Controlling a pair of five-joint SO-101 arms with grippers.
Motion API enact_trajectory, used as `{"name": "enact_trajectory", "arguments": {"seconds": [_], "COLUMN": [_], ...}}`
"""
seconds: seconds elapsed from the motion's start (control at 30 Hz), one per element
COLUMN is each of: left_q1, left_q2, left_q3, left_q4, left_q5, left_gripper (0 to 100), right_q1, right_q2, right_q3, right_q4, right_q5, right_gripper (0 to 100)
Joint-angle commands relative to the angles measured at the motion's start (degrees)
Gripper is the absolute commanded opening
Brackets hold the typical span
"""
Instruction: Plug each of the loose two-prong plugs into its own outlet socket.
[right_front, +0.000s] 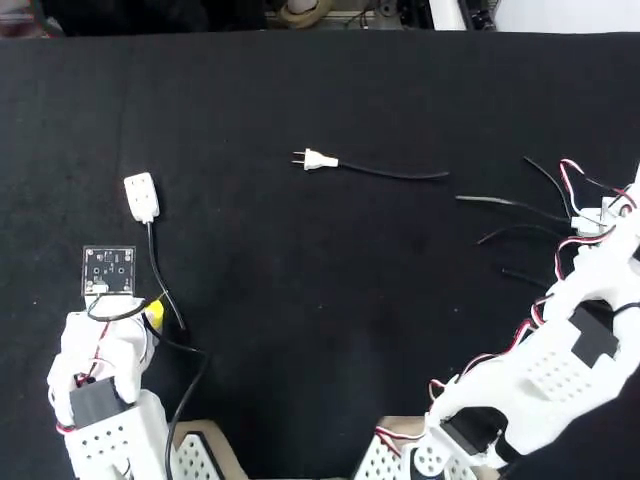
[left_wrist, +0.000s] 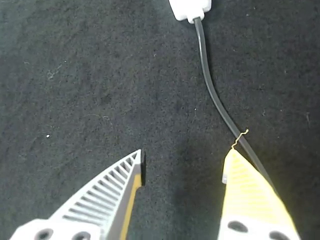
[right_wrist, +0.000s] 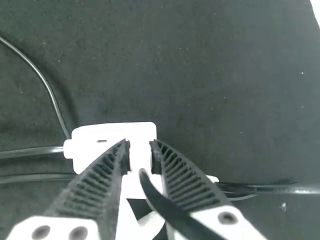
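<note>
Near the middle of the black surface (right_front: 300, 300), toward its far side, a white two-prong plug (right_front: 318, 160) lies flat. Its thin black cable (right_front: 395, 175) trails toward the right arm's side and its metal prongs point the other way. It is loose and well apart from both arms.

On the left arm's side, a white oblong outlet socket (right_front: 141, 197) rests on the surface, and its thick black cord (right_front: 155, 265) runs back toward the left arm. Just beside this cord is a small square dark circuit board with pale dots (right_front: 108, 270), mounted on the left arm. The left claw (right_front: 125, 305) hangs near the board, with one white finger and one yellow finger. In the left wrist view the left claw (left_wrist: 185, 160) is spread wide and holds nothing. The thick black cord (left_wrist: 215, 95) passes close along the yellow finger, and the end of the outlet socket (left_wrist: 190, 9) is seen farther ahead.

At the right edge of the surface, the right claw (right_front: 597, 215) sits among several loose black wires (right_front: 510, 205). In the right wrist view the right claw (right_wrist: 140, 150) is directly over a white rectangular plastic block (right_wrist: 112, 136). Whether it pinches this block or only hangs above it, I cannot tell.
</note>
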Motion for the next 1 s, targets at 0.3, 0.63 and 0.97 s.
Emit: {"name": "enact_trajectory", "arguments": {"seconds": [0.3, 0.63, 0.97], "left_q1": [0.04, 0.04, 0.04], "left_q2": [-0.53, -0.53, -0.53], "left_q3": [-0.31, -0.22, -0.22], "left_q4": [-0.44, -0.44, -0.44], "left_q5": [-0.62, -0.62, -0.62], "left_gripper": [26, 26, 26], "right_q1": [0.26, 0.35, -4.04], "right_q2": [-1.01, -9.89, -27.91], "right_q3": [-2.77, -2.68, -2.24], "right_q4": [6.33, 12.48, 27.43], "right_q5": [0.18, 0.18, 0.18], "right_gripper": [22.8, 25.1, 25.3]}}
